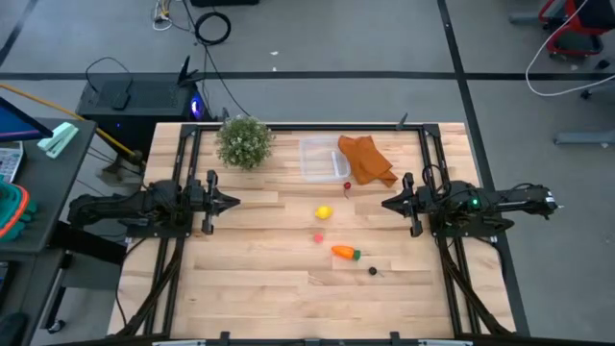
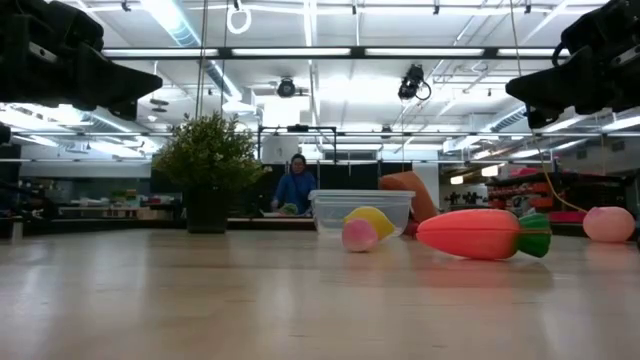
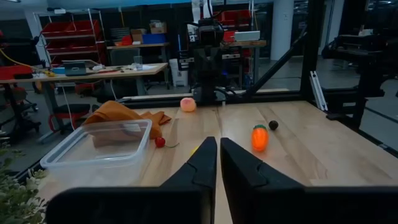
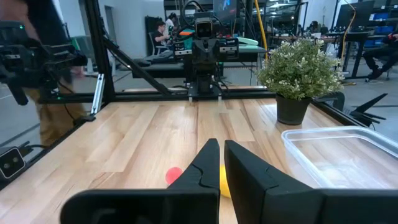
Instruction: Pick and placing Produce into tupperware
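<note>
1. High view: my left gripper point(image 1: 233, 201) and right gripper point(image 1: 386, 203) hang at opposite table edges, tips facing inward, both well apart from the produce. Both sets of jaws are drawn together, holding nothing.
2. The box point(image 1: 324, 159) sits at the far side, beside the orange cloth point(image 1: 366, 160). A red piece point(image 1: 347, 186) lies just before it.
3. The lemon point(image 1: 324, 212), pink fruit point(image 1: 318, 237), carrot point(image 1: 345, 253) and berry point(image 1: 372, 271) lie loose mid-table, none yet boxed.
4. Judged handling: light, rigid, smooth toys; round ones may roll. I would grip the carrot across its thick middle, the lemon across its short axis.
5. Low view shows the carrot point(image 2: 483, 233) lying flat; high view alone gives spacing. Left wrist view shows another pink fruit point(image 3: 187, 104) at the far edge.
</note>
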### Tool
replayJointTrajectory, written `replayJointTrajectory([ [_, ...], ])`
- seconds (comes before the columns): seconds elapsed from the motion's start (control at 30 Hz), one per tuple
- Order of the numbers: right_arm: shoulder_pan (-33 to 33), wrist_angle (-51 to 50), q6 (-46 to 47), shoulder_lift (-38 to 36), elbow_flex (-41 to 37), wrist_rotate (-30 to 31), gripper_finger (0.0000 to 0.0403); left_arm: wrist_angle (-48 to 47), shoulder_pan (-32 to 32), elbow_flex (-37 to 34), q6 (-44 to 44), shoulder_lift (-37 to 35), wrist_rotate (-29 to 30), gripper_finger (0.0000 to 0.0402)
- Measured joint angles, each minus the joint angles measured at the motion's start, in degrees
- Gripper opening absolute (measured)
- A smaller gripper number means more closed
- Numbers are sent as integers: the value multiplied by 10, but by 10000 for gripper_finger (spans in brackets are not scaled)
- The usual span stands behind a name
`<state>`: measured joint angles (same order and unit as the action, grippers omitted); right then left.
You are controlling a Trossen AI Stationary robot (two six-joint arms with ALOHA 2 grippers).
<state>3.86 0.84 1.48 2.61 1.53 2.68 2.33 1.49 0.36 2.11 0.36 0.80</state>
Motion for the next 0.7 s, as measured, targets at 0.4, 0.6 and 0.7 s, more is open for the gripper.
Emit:
replayJointTrajectory([
  [0.4,0,0,0,0,0,0,0,0,0,0,0,0,0,27],
  [0.6,0,0,0,0,0,0,0,0,0,0,0,0,0,23],
  [0.7,0,0,0,0,0,0,0,0,0,0,0,0,0,25],
])
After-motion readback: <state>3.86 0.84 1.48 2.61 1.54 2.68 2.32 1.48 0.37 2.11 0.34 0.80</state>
